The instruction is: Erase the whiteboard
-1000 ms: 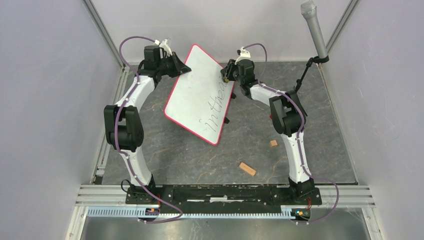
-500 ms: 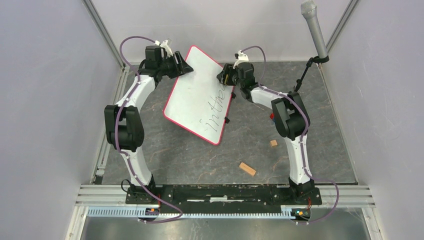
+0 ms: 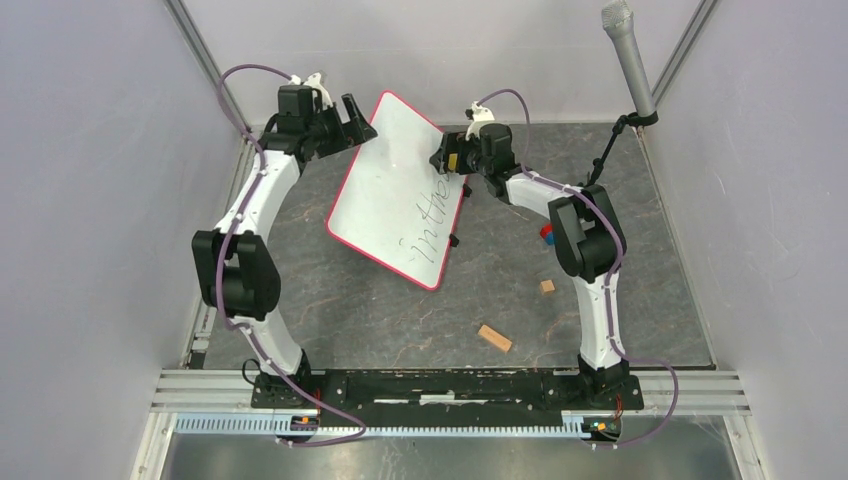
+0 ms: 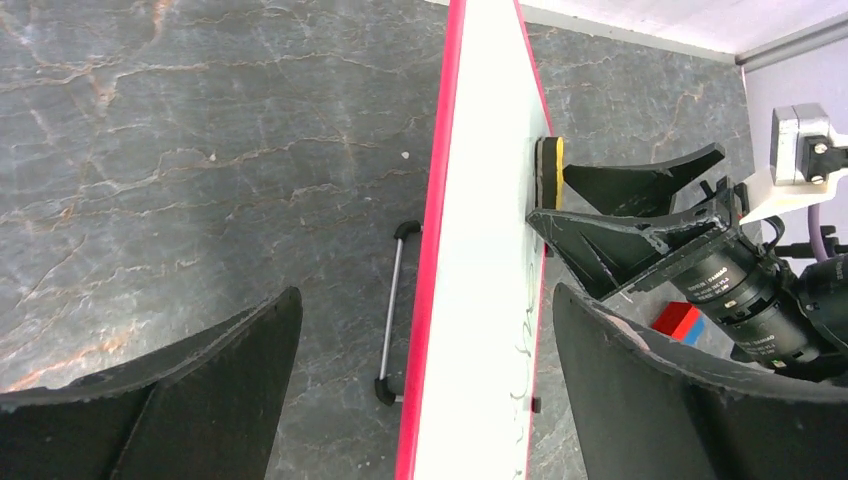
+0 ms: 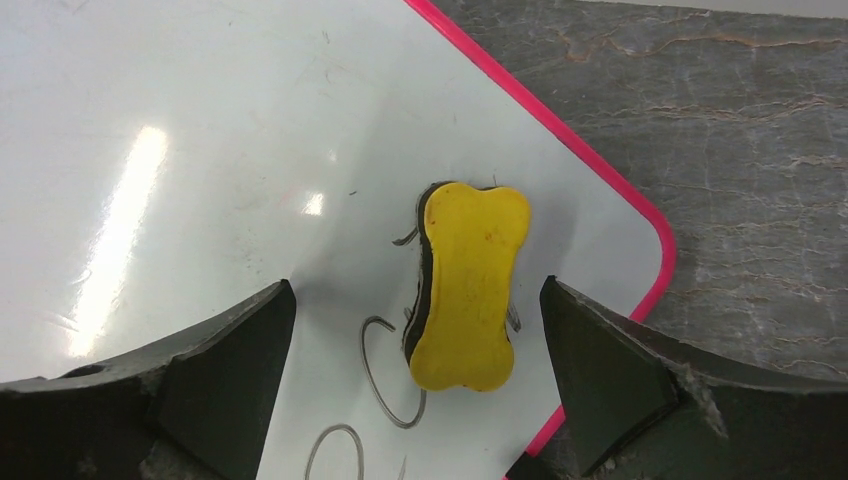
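table (image 3: 500, 300): dark stone-look top. The board stood toward its far side, between the two arms.
board (image 3: 390, 190): white with a red rim, propped at a tilt on its wire stand (image 4: 388, 300). The written face was turned toward the right arm, and the left wrist view saw it nearly edge-on. The tilt hid which side was the long one.
left gripper (image 3: 360, 116): fingers were spread wide, straddling the board's far-left rim. No contact was visible and it held nothing.
right gripper (image 5: 416, 288): fingers were spread wide, facing the board's far-right corner. It held nothing.
writing (image 3: 425, 235): black script, not yet wiped. It ran beside the right rim from the eraser toward the near corner.
eraser (image 5: 468, 290): yellow bone shape, black felt against the board, over the far end of the script. It clung there unheld, so it was probably magnetic.
key relation: the eraser lay centred between the right fingers, with both clear of it. Its long axis ran along the fingers, so a straight close would pinch its narrow waist. The right arm was clearly nearer; the left sat at the opposite rim.
next (judgement): right closes on the eraser and drags it down the script, while left clamps the rim to brace.
risk: pushing on the unbraced, tilted board could shove it off the stand.
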You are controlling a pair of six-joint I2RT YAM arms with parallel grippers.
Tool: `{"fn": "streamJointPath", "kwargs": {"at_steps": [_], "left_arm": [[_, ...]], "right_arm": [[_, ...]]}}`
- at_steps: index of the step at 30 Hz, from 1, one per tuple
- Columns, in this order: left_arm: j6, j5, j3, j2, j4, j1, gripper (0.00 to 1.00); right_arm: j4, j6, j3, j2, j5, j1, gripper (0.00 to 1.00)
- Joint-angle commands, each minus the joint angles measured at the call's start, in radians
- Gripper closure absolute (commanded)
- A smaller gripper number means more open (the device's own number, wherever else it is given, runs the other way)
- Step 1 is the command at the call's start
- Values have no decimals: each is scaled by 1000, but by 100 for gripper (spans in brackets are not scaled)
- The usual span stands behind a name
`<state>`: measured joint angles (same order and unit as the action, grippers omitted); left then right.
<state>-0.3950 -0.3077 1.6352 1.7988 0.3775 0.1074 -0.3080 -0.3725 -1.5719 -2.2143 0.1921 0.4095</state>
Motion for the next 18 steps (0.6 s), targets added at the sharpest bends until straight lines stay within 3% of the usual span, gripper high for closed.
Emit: {"fn": "streamJointPath", "kwargs": {"at_steps": [1, 9, 15, 18], "left_arm": [[41, 36, -30, -75, 93, 2, 0], [96, 6, -135, -131, 45, 2, 6], [74, -66, -130, -102, 25, 2, 24], [75, -61, -141, -109, 20, 3, 34]], "right_arm": [[21, 44, 12, 71, 51, -13, 2], [17, 37, 16, 69, 73, -38, 3], [21, 42, -4, 48, 69, -38, 6], [44, 52, -40, 22, 58, -38, 15]]}}
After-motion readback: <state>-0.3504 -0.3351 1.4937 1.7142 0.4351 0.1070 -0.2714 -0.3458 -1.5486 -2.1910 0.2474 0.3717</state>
